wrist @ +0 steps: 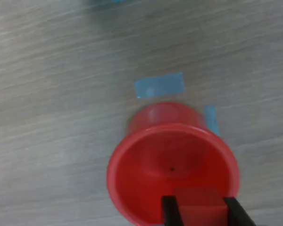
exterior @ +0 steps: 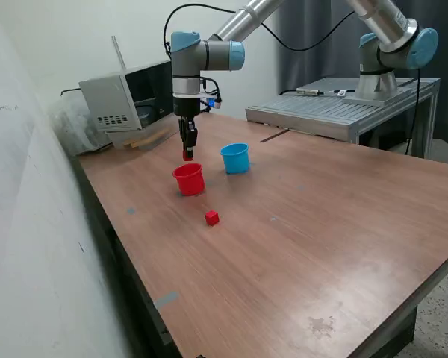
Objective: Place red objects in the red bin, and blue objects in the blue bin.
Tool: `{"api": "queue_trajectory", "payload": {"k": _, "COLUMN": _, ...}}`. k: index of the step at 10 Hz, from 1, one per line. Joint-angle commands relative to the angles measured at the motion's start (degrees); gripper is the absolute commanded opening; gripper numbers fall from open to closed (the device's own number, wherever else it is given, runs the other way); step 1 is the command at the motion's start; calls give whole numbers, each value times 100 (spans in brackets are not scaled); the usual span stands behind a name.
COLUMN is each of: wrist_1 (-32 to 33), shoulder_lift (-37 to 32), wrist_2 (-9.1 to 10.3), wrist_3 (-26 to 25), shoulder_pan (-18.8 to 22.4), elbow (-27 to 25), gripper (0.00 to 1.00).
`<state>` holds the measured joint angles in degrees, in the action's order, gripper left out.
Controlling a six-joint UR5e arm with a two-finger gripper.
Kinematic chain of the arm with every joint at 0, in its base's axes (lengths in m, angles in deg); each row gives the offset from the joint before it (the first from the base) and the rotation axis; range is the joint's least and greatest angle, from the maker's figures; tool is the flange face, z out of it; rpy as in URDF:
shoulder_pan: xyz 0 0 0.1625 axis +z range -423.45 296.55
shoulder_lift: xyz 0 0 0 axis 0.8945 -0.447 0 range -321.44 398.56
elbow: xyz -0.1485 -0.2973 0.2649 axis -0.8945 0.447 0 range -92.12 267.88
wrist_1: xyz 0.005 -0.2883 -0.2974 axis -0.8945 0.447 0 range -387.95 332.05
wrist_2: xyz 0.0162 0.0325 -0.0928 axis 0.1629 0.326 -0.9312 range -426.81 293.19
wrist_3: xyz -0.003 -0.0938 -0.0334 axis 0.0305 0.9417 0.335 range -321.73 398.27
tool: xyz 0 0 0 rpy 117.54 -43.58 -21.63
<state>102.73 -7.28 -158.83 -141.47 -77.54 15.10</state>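
You have the gripper point(exterior: 187, 155) just above the red cup point(exterior: 189, 179), and its two black fingers point(wrist: 169, 212) are clamped on a small red cube point(wrist: 199, 203), which hangs over the open mouth of the cup. The cube looks solid, stiff and very light, so I think a gentle grip on two flat opposite faces is enough. The cup is thin plastic and could tip easily if you touch the rim. A second red cube point(exterior: 212, 218) lies on the table point(exterior: 321, 246) near the red cup, and the light blue cup point(exterior: 235, 158) stands just beside it.
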Motion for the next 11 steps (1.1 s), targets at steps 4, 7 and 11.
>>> {"api": "queue_trajectory", "payload": {"k": 4, "wrist_1": 28, "shoulder_lift": -12, "wrist_2": 0, "wrist_3": 9, "shoulder_pan": -32, "elbow": -70, "gripper": 100}}
{"api": "queue_trajectory", "payload": {"k": 7, "wrist_1": 11, "shoulder_lift": -422, "wrist_2": 0, "wrist_3": 9, "shoulder_pan": 73, "elbow": -323, "gripper": 100}}
{"api": "queue_trajectory", "payload": {"k": 11, "wrist_1": -479, "shoulder_lift": -2021, "wrist_2": 35, "wrist_3": 9, "shoulder_pan": 967, "elbow": -966, "gripper": 100}}
